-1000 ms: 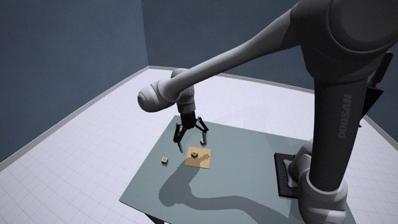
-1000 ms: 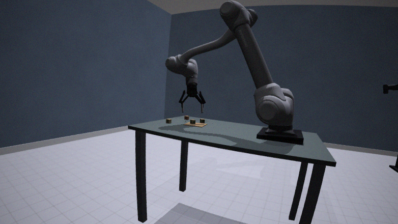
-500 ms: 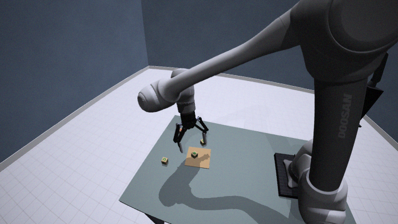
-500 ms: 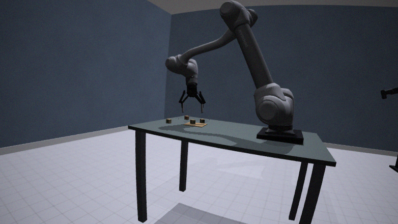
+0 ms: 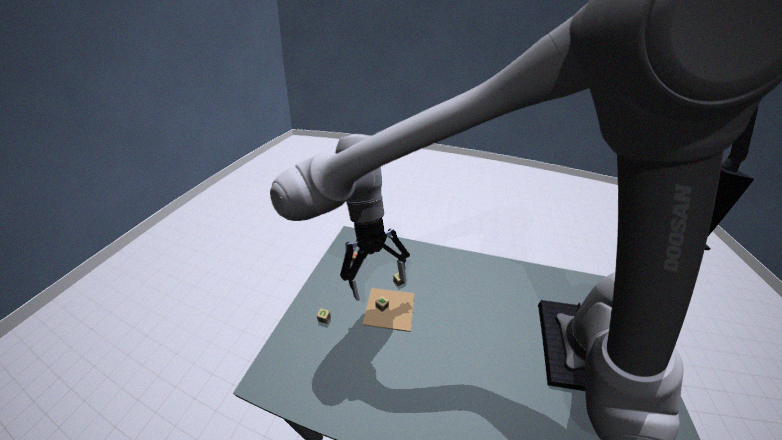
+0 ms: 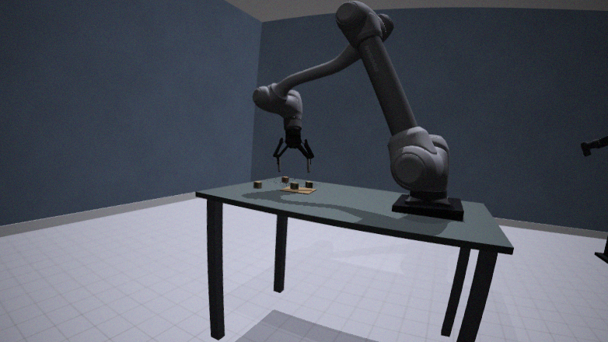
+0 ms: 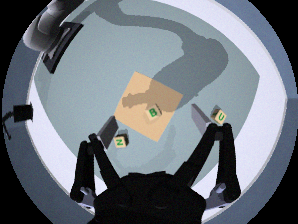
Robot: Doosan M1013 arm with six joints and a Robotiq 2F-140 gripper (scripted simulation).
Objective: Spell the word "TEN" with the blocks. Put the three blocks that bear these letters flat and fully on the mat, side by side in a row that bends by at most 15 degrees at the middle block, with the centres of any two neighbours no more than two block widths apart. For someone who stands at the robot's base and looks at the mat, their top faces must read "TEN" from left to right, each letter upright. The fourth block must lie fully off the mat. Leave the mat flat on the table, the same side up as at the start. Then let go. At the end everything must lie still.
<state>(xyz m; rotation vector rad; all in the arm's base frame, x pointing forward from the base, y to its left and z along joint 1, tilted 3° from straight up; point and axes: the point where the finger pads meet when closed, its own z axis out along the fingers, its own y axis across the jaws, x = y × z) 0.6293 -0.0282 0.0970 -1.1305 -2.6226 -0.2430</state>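
A tan mat [image 5: 389,310] lies flat on the grey-green table. One wooden block with a green letter [image 5: 382,302] sits on the mat near its far left corner. A second block [image 5: 323,314] lies on the table left of the mat. A third block [image 5: 399,279] lies just beyond the mat's far edge, partly behind a finger. A fourth block [image 6: 284,179] shows farther back in the exterior view. The letters are small, but the wrist view shows an N and a U. My gripper [image 5: 378,287] is open and empty, well above the table over the mat's far edge. In the wrist view the mat [image 7: 150,103] and two blocks show between the fingers.
The robot's base plate [image 5: 557,344] stands on the table to the right. The arm's shadow falls across the mat and the table's near side. The table's left edge is a little beyond the left block.
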